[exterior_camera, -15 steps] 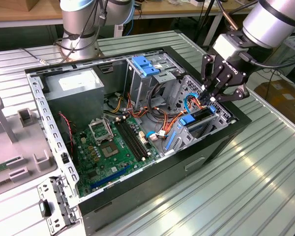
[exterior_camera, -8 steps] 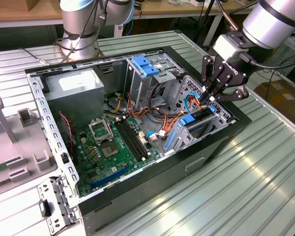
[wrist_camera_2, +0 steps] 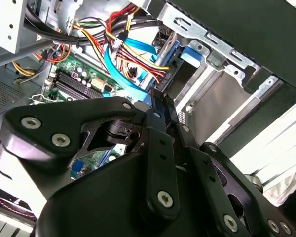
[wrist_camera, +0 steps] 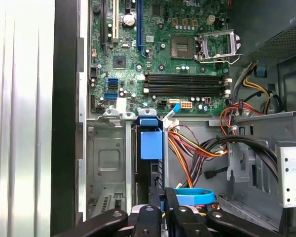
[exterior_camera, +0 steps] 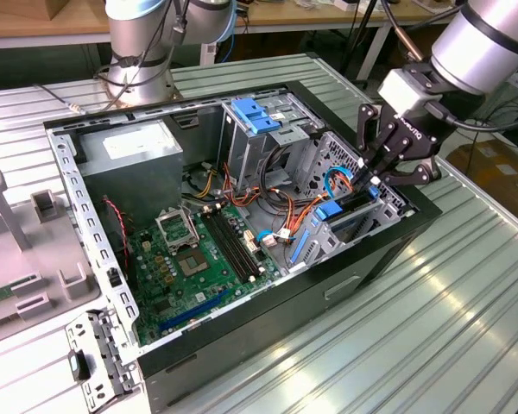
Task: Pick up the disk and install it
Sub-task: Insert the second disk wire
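A: Where's our gripper [exterior_camera: 371, 178]?
B: Inside the open computer case [exterior_camera: 345, 259], at the drive cage [wrist_camera: 108, 163]. Fingers look nearly closed, pinching the disk [wrist_camera: 151, 143] by its near end.
A: Disk position?
B: Standing on edge in the cage slot, blue tab on its far end, toward the motherboard [wrist_camera: 163, 54].

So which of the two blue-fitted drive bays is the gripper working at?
The lower bay holding the disk, by the case's front edge, right under the gripper. The other blue-topped cage sits farther back, untouched.
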